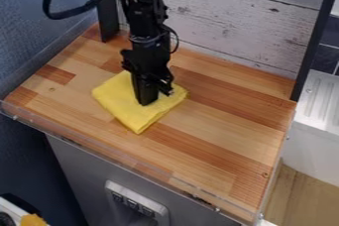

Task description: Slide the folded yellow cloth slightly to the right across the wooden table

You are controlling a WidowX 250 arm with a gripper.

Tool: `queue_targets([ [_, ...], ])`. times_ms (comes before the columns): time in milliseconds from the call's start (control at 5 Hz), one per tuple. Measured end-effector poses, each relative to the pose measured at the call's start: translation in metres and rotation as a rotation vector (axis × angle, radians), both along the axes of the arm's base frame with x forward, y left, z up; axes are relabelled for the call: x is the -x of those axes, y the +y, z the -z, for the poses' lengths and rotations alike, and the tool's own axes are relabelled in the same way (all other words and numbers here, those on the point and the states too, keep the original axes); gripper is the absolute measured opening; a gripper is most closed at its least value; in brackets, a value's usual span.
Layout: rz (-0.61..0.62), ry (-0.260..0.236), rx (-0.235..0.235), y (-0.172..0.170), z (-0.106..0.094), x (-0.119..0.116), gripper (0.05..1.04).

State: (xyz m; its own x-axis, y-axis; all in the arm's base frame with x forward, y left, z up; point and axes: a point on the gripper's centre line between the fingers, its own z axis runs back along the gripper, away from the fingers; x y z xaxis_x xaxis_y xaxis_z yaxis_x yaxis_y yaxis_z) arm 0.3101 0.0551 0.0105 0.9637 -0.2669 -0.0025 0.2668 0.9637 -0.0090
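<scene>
Camera view | claw (147, 102) at folded yellow cloth (124, 106) | wooden tabletop (218, 138) beneath | apart or together: cannot tell

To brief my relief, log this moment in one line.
end effector: over cloth, pointing down | contact: unclear | cloth: yellow, folded, on counter

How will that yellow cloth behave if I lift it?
The yellow cloth looks soft, so it will probably droop from the gripper. Its layered edges suggest folds that may open as it rises. Lying flat on the wooden surface, it seems unlikely to roll.
</scene>
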Motion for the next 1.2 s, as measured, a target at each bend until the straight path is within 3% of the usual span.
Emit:
queue_targets([
  [600, -0.165, -0.017, -0.026, -0.013, 0.001, -0.013, 0.067],
  [1200, -0.241, 0.008, -0.018, -0.032, 0.001, -0.033, 0.095],
])
